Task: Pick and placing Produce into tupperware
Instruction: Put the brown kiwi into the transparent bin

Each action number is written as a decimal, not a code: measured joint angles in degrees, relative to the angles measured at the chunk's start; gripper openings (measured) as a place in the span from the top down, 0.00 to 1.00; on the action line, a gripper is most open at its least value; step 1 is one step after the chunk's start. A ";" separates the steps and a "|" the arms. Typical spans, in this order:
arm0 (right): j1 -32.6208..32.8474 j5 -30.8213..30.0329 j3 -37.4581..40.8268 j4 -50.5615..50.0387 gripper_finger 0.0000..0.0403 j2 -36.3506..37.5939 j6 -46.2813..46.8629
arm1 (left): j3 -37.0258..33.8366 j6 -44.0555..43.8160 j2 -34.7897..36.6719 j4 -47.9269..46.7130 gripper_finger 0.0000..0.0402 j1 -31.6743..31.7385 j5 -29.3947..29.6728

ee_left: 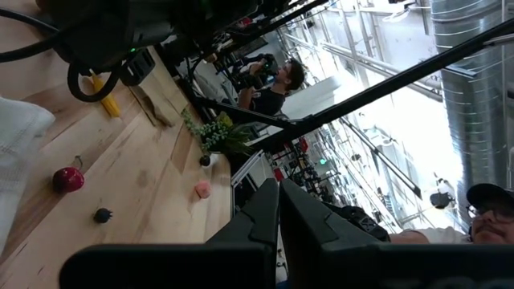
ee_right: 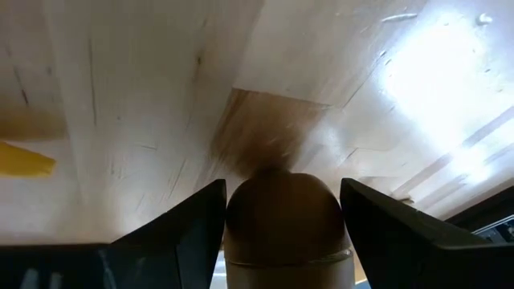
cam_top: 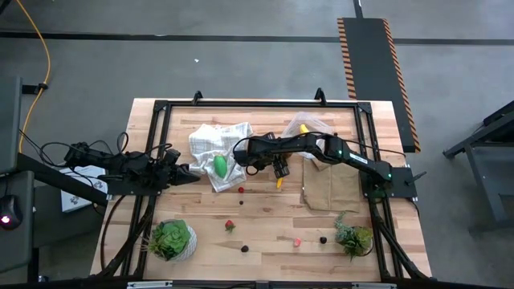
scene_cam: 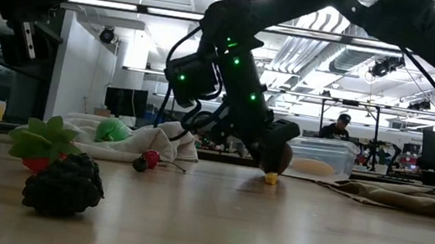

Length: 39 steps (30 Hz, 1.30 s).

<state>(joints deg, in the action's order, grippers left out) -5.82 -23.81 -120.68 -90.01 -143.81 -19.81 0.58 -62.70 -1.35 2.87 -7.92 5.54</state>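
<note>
Behind the desk (cam_top: 265, 233) was a big open workshop with ceiling ducts and a person at a bench way in the back, so nothing back there mattered for the job.

Going left to right: the left gripper (cam_top: 186, 172) sat parked near the desk's left edge with its fingers pressed together, holding nothing. My read is it was just waiting out of the way. Near the front left corner stood a potted plant (cam_top: 171, 239), pure decoration.

Next over, the white checked cloth (cam_top: 215, 143) lay bunched up toward the back, with the green oval (cam_top: 219, 165) resting on it, not yet collected. Small berries (cam_top: 230, 226) were scattered on bare wood toward the front edge, well apart from each other.

Mid-desk, the right gripper (ee_right: 283, 210) reached in low over the wood with its fingers spread wide around the brown kiwi-like ball (ee_right: 283, 221). The ball sat snug between them in the right wrist view, so I'd say it was gripped and the wide spread was simply because the ball is fat. The small orange-yellow piece (cam_top: 279, 183) lay just beside it.

Further right, toward the back, the tupperware (cam_top: 309, 127) sat with the yellow banana (cam_top: 304, 128) already in it, next to the flat brown cloth (cam_top: 328, 189). Probably that's where the ball was headed. A second plant (cam_top: 354, 237) was near the front right corner.
</note>
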 joint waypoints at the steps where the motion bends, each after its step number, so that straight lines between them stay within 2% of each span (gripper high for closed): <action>1: 0.10 0.00 0.00 0.00 0.41 0.12 0.02 | 0.00 0.00 0.00 0.00 0.99 0.02 0.00; 15: 0.69 0.26 -6.10 0.02 0.42 0.52 0.26 | 0.00 -0.01 0.00 0.00 0.99 0.02 -0.01; 30: 1.42 -1.38 -6.26 -0.05 0.41 0.55 1.84 | 0.00 -0.01 0.00 0.00 0.99 0.01 0.00; 37: 2.70 -1.52 -13.94 1.51 0.41 0.57 4.47 | 0.00 0.00 0.00 0.00 0.99 0.02 -0.02; 39: 3.01 -0.76 -13.91 3.86 0.41 1.73 6.88 | -0.01 -0.01 0.00 -0.02 0.99 0.01 0.00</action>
<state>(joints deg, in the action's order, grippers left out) -2.81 -24.58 -134.60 -86.15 -142.08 -12.93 0.57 -62.71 -1.34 2.85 -7.92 5.54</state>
